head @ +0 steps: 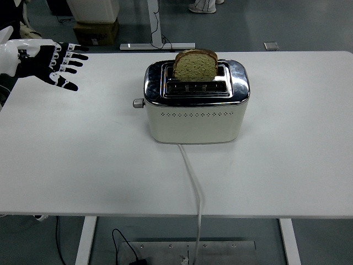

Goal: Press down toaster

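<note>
The toaster (196,102) is being shown at the middle of the white table (287,165), slightly toward twelve o'clock, with its lever (138,102) projecting from the end at nine o'clock. The lever is being seen high on that end, and a slice of bread (195,64) is standing well up out of the back slot, so the pressing is being judged as over at this moment: the lever has been pushed down and has come back up. The left hand (52,62) is being held at about ten o'clock, well apart from the toaster, its fingers (70,61) spread and nothing being grasped. The right hand is not being shown. A white cord (193,176) is being trailed from the toaster toward six o'clock and over the near edge. Nothing is lying between hand and lever.
</note>
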`<state>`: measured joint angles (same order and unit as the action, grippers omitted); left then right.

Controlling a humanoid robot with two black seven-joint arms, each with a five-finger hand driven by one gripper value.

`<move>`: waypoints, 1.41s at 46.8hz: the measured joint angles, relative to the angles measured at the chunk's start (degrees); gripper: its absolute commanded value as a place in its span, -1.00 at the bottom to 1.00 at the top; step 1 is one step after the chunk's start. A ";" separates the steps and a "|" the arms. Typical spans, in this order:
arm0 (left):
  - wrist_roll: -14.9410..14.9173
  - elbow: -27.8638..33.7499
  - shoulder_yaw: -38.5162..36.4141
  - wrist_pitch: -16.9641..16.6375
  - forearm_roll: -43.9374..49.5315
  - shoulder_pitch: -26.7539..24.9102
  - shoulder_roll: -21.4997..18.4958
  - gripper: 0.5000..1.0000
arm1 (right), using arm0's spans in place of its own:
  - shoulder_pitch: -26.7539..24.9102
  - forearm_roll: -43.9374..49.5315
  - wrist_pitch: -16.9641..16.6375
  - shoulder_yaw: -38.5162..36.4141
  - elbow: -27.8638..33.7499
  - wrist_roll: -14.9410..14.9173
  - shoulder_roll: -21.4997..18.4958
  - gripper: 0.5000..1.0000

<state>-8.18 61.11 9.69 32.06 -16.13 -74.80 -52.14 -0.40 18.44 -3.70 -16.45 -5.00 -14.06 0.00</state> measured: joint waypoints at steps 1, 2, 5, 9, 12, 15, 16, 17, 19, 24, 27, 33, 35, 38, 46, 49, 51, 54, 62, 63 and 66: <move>0.00 -0.02 0.62 -0.05 0.50 -0.03 -0.09 1.00 | -0.04 0.00 0.01 -0.03 0.01 0.00 0.00 0.99; 0.00 -0.04 1.24 -0.10 0.95 -0.06 -0.17 1.00 | -0.08 0.00 0.01 -0.04 0.00 0.00 0.00 0.99; 0.00 -0.43 2.82 -0.19 1.95 -0.11 -0.21 1.00 | -0.25 0.05 0.00 -0.03 0.00 0.00 0.00 0.99; 0.00 -1.40 4.01 -0.24 2.38 -0.12 -0.23 1.00 | -0.27 0.08 -0.02 0.06 0.00 0.00 0.00 0.99; 0.00 -1.88 4.58 -0.24 2.41 -0.20 -0.20 1.00 | -0.17 0.07 -0.02 0.09 0.00 0.00 0.00 0.99; 0.00 -2.12 5.28 -0.24 2.42 -0.25 -0.17 1.00 | -0.12 0.04 -0.02 0.09 0.00 0.00 0.00 0.99; 0.00 -2.18 5.45 -0.24 2.42 -0.25 -0.16 1.00 | -0.09 0.03 -0.02 0.08 0.00 0.00 0.00 0.99; 0.00 -2.22 5.58 -0.24 2.42 -0.25 -0.11 1.00 | -0.09 0.03 -0.03 0.07 0.00 0.00 0.00 0.99; 0.00 -2.42 5.76 -0.25 2.42 -0.24 -0.01 1.00 | -0.10 0.02 -0.04 0.05 0.00 0.00 0.00 0.99; 0.00 -2.95 5.87 -0.28 2.45 -0.10 0.17 1.00 | -0.12 0.03 -0.05 0.02 -0.01 0.00 0.00 0.99; 0.00 -3.06 5.88 -0.32 2.65 0.00 0.19 1.00 | -0.13 0.03 -0.03 0.02 -0.01 0.00 0.00 0.99; 0.05 -4.20 5.88 -0.33 4.74 0.00 0.41 1.00 | -0.13 0.03 -0.02 0.01 -0.01 0.00 0.00 0.99; 0.08 -4.74 5.88 -0.34 5.68 0.01 0.56 1.00 | -0.13 0.03 -0.02 0.02 -0.01 0.00 0.00 0.99; 0.08 -5.47 5.88 -0.39 7.43 0.08 0.80 1.00 | -0.12 0.02 -0.02 0.02 -0.01 0.00 0.00 0.99; 2.28 -8.25 5.96 -0.73 12.93 0.27 3.00 1.00 | -0.14 0.02 -0.01 0.01 -0.01 0.00 0.00 0.99; 3.90 -10.11 6.04 -1.19 15.14 0.37 4.11 1.00 | -0.12 0.02 -0.01 0.01 -0.01 0.00 0.00 0.99; 5.00 -11.31 6.11 -1.80 16.63 0.37 5.03 1.00 | -0.13 0.02 -0.02 0.01 -0.01 -0.01 0.00 0.99; 6.07 -12.98 6.55 -3.06 18.86 0.37 6.45 1.00 | -0.13 0.02 -0.02 0.01 -0.01 0.00 0.00 0.99; 6.35 -17.15 7.45 -4.84 25.18 1.02 10.21 1.00 | -0.13 0.13 -0.04 0.08 -0.06 0.00 0.00 0.99; 6.35 -17.60 7.46 -4.93 26.02 1.28 10.57 1.00 | -0.13 0.13 -0.05 0.09 -0.07 -0.01 0.00 0.99; 6.34 -19.00 7.54 -5.21 28.82 2.13 11.52 1.00 | -0.13 0.09 -0.06 0.10 -0.04 -0.01 0.00 0.99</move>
<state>-1.83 42.11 17.22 26.85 12.69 -72.67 -40.62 -0.53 18.53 -3.76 -16.35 -5.04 -14.07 0.00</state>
